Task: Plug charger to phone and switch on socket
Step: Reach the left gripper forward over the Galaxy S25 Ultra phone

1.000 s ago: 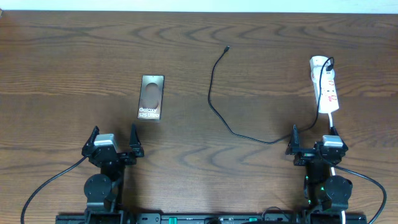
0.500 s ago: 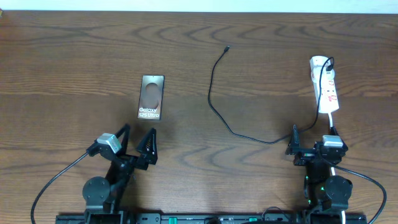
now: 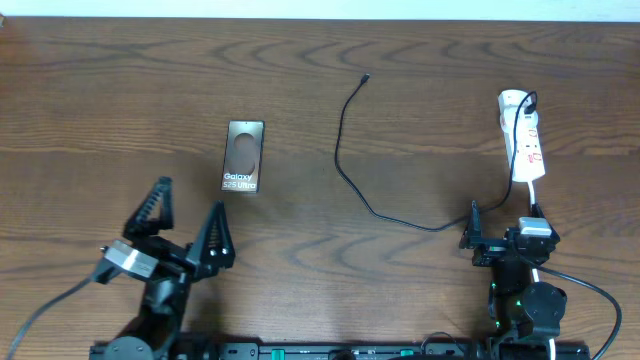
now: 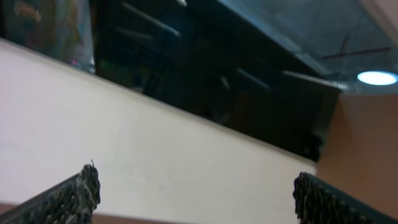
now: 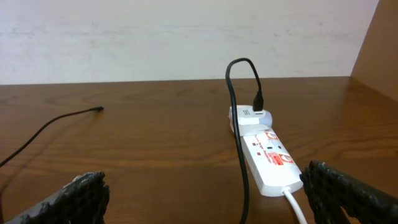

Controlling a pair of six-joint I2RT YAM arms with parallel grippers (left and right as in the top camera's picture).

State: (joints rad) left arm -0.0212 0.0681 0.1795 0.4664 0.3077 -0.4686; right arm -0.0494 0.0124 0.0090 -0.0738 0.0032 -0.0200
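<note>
Left claw [image 3: 190,200] and right claw [image 3: 503,212] gape wide, empty, above the table [image 3: 120,90]. The phone [image 3: 244,157] lies at one o'clock from the left claw. The power strip [image 3: 524,140] sits at twelve o'clock from the right claw, the charger cable [image 3: 340,160] trailing between them.

Your overhead's bright, even, sharp, with faint shadows on the table [image 3: 420,60]. Left wrist's dim and blurred, ceiling lamp [image 4: 377,78] glaring top right. Right wrist's softly lit, the socket [image 5: 266,155] crisp, near corners out of focus.
</note>
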